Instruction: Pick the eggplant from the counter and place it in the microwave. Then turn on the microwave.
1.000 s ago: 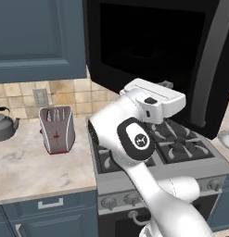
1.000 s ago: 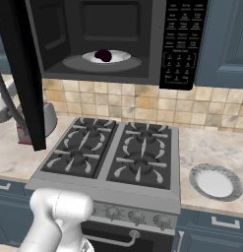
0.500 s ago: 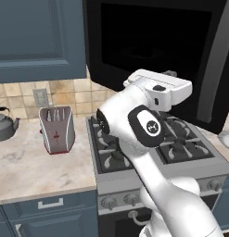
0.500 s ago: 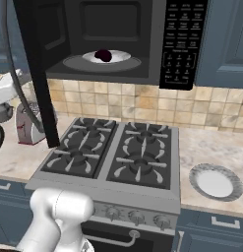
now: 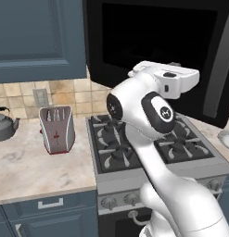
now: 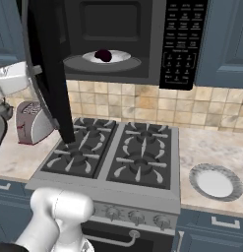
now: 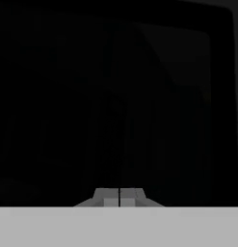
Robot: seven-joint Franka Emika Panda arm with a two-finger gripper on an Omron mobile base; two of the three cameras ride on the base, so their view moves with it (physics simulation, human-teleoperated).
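Eggplant (image 6: 103,54), small, rounded, dark purple-maroon, already sits on the white round plate (image 6: 118,57) inside the big black microwave (image 6: 184,44); door (image 6: 46,74) hangs open, pincer (image 7: 119,197) clenched and empty; closing and starting remain.

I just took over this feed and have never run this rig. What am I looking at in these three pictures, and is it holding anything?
A white robot arm works at a kitchen stove. Two cameras ride behind it, left and right; the third looks along its hand. Its gripper is shut and empty, facing the dark door of the open microwave. The eggplant already lies on the white plate inside. On the counter stand a toaster and a kettle; another plate sits right of the stove.
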